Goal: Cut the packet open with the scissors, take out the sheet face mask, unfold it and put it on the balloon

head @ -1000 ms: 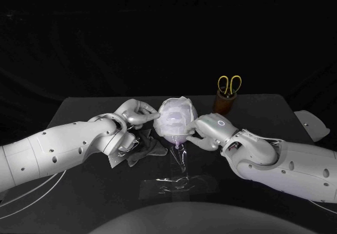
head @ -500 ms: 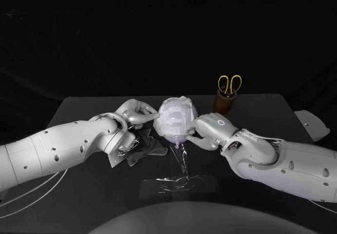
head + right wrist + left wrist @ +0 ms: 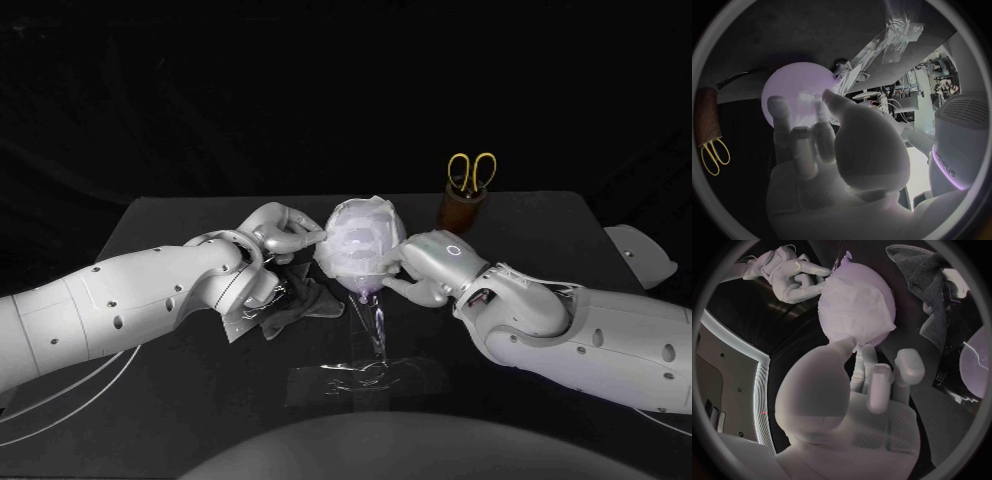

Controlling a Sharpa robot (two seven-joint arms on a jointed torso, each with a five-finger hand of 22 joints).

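Pinching left fingers [image 3: 870, 360]: closed with the thumb on the left edge of the sheet mask [image 3: 857, 305], on the side of the balloon [image 3: 369, 290] nearest the left hand [image 3: 281, 232].
Right fingers [image 3: 798, 135]: laid against the balloon low on the opposite side, near the neck. Cannot tell whether grasping or only steadying.
Right hand [image 3: 418, 265]: tucked close under the balloon's flank, facing the left hand across it.
Sheet mask: opened out and draped over the top and front of the balloon, touching it. Some folds standing off at the crown.
Balloon: lying on the table, its neck held by clear tape [image 3: 378, 335], between the two hands, about mid table [image 3: 173, 225].
Scissors [image 3: 470, 172]: standing handles-up in the brown holder [image 3: 462, 212], behind the right hand, well apart from the mask.
Dark crumpled cloth [image 3: 296, 305]: lying on the table just beside the left wrist.
Done, judging by the layout: cutting open, taking out, unfolding, and a first placing on the balloon.
Left, as a judgement: smoothing the loose folds down, seating the edges evenly, then letting go with both hands.
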